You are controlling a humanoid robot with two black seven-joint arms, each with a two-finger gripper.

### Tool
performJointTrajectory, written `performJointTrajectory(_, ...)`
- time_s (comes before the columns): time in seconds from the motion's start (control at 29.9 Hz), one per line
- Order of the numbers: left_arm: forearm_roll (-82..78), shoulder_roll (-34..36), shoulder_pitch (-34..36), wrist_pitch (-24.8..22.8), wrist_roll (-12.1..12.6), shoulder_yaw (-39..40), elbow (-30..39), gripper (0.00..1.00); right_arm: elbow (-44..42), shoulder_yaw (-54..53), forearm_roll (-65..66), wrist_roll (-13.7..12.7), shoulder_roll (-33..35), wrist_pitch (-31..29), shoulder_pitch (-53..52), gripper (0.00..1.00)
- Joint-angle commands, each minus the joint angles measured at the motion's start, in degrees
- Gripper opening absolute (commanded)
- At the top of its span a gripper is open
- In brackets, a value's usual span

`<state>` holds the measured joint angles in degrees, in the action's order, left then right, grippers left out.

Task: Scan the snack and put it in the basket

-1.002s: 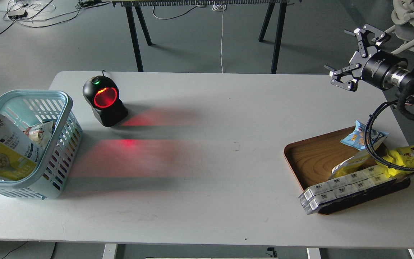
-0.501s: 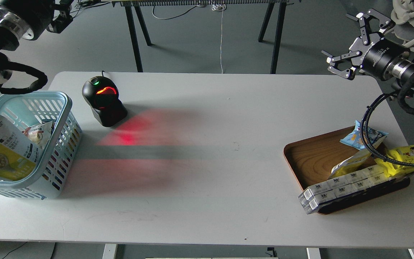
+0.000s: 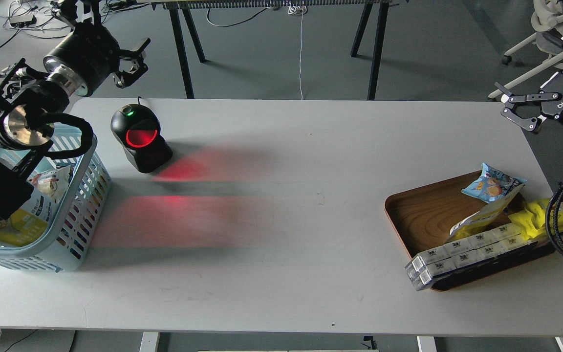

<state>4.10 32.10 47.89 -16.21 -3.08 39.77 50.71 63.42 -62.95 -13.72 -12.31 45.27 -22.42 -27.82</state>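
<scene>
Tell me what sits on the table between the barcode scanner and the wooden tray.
Nothing. In the head view, the table between the scanner and the wooden tray is bare, crossed only by the scanner's red glow.

Single head view, high and fairly far back, angled forward and down over the whole table (image 3: 281,220).

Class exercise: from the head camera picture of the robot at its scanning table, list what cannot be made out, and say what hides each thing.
- Snack in the basket: mostly covered by the left arm; its print is unreadable.
- Left gripper: dark and end-on, top cut by the picture's edge, though it is clearly open.
- Right gripper: its wrist runs off the right edge.
- Yellow wrapper: partly crossed by a black cable.
- Box labels on the tray: too small to read.
</scene>
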Motion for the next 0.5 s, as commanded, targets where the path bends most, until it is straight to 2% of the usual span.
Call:
performJointTrajectory(0.0,0.03,0.25,-2.97,0.56,0.10,2.85,0.79,1.00,-0.14,0.19,0.09,0.09,-0.79,3.34,-0.04,0.99)
performJointTrajectory(0.13,0.03,0.16,-4.65,0.65,-0.17,3.56,0.88,1.00,-0.23,0.63,0.10,0.00,-2.72,6.69,-1.18,1.00)
performJointTrajectory(0.23,0.03,0.51,-5.79,0.48,-0.61,3.56,1.76,1.00,-0.14,0.98,0.10,-0.08,-5.18,6.69,-1.53,1.00)
performJointTrajectory(0.47,-0.06,0.51,-5.97,0.21,-0.61,3.47,2.29,1.00,-0.23,0.37,0.10,0.00,-5.36,6.78,-1.27,1.00)
